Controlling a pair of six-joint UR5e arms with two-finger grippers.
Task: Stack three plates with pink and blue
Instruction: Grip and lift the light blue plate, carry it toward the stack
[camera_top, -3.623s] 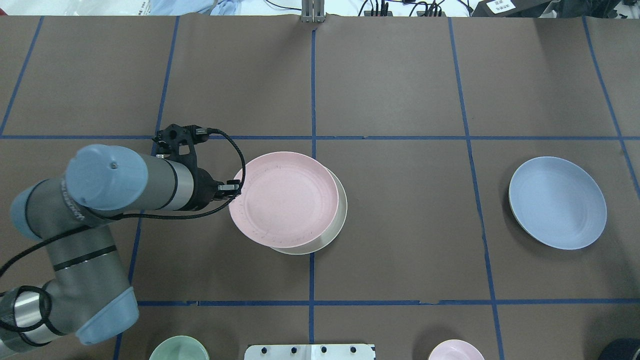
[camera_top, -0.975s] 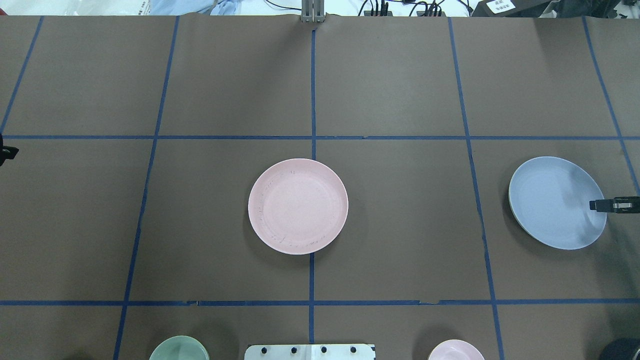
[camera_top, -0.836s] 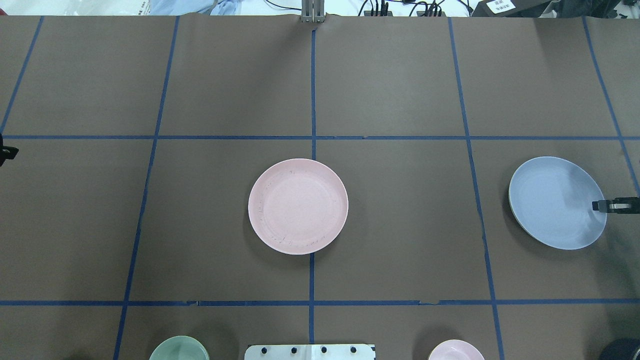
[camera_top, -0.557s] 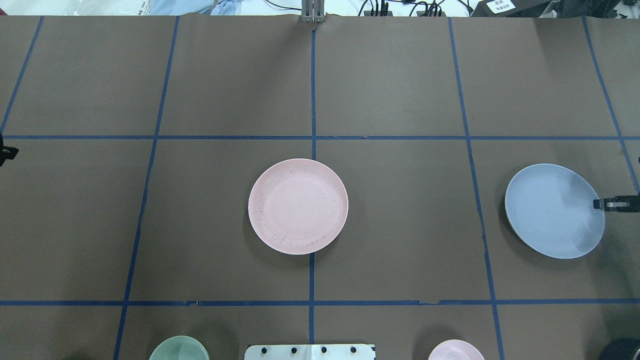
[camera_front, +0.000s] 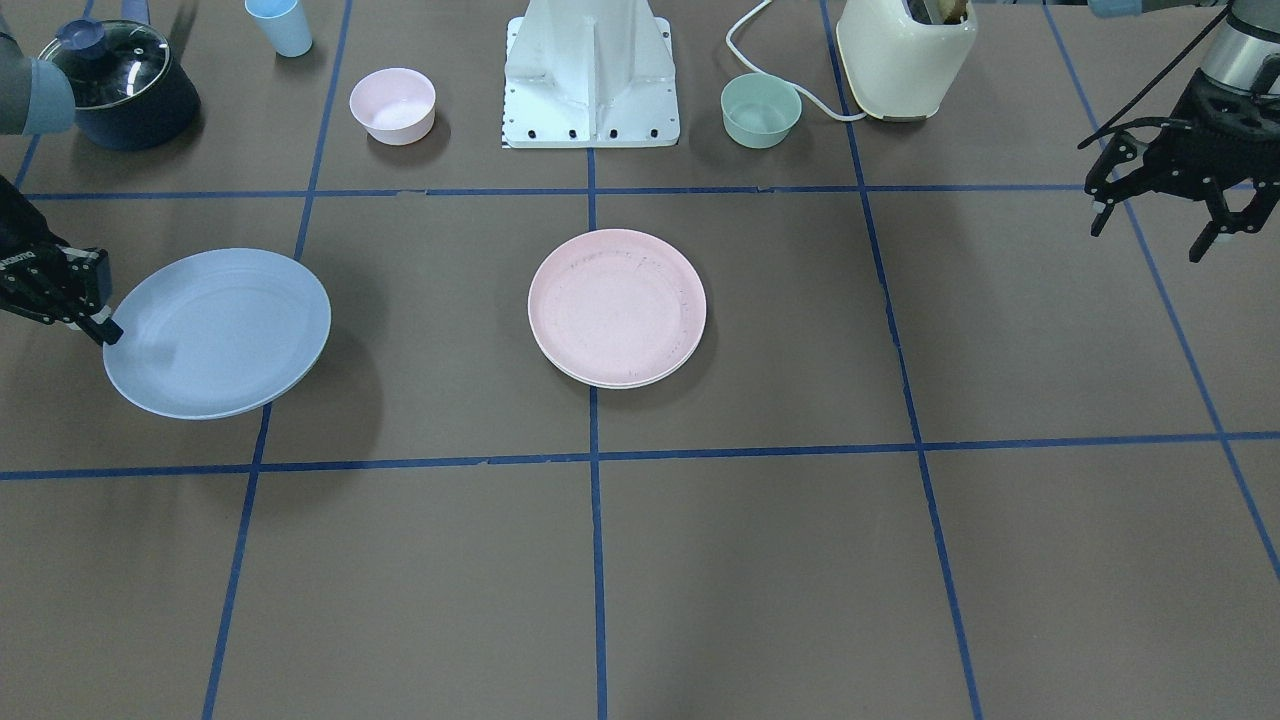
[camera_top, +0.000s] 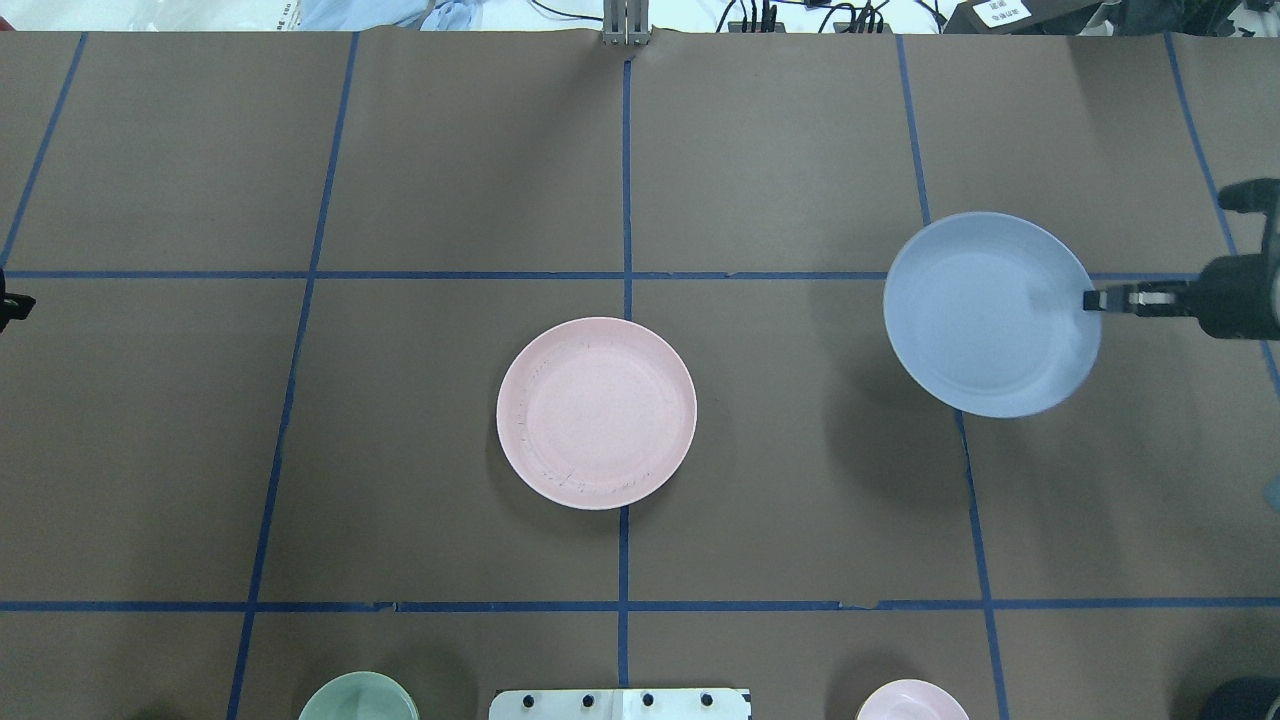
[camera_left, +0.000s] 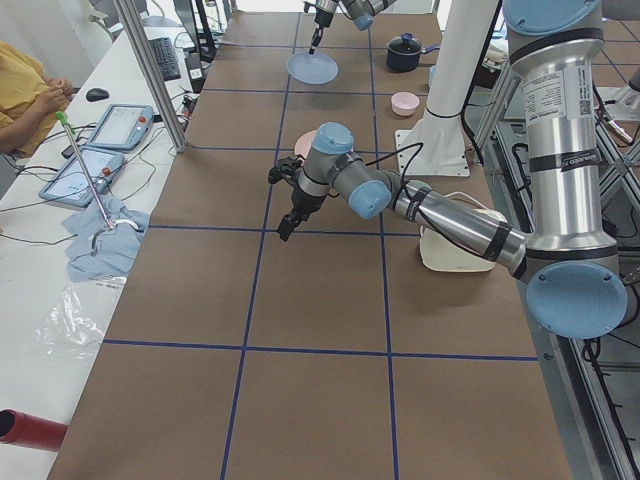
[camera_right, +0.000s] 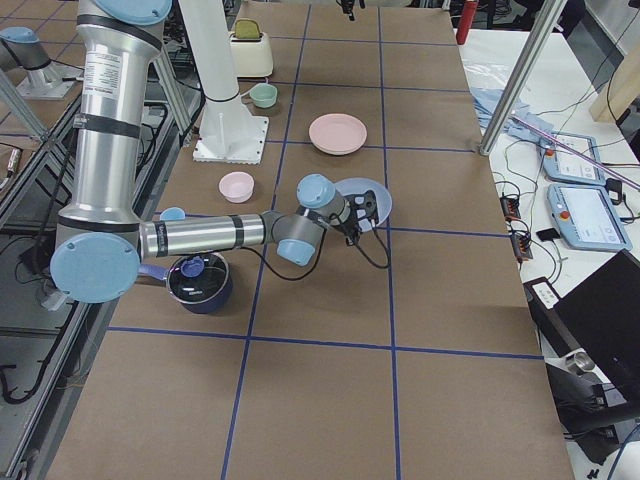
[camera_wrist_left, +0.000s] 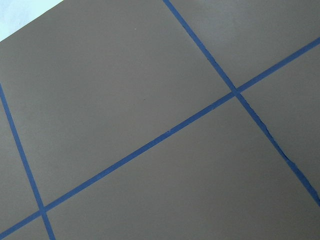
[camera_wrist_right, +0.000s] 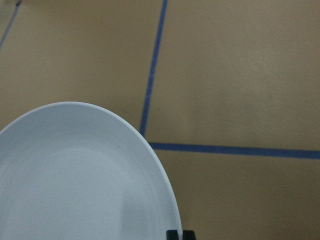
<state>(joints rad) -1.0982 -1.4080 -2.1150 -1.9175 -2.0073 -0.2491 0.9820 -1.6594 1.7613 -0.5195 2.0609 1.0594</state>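
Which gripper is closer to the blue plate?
Right. The right gripper grips the blue plate at its rim, holding it aloft; the left gripper hangs open at the opposite end, past the pink plate.

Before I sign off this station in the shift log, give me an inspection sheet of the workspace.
Surface: table covered in brown paper with a blue tape grid.
Job's things: pink plate on cream plate at centre; blue plate held above the table.
Clutter: pink bowl, green bowl, cup, lidded pot, toaster, all near the robot's base.
Grippers: right gripper shut on blue plate's rim; left gripper open, empty.
Cables: toaster's white cord lies on the table.
Surroundings: operator and tablets at a side bench.
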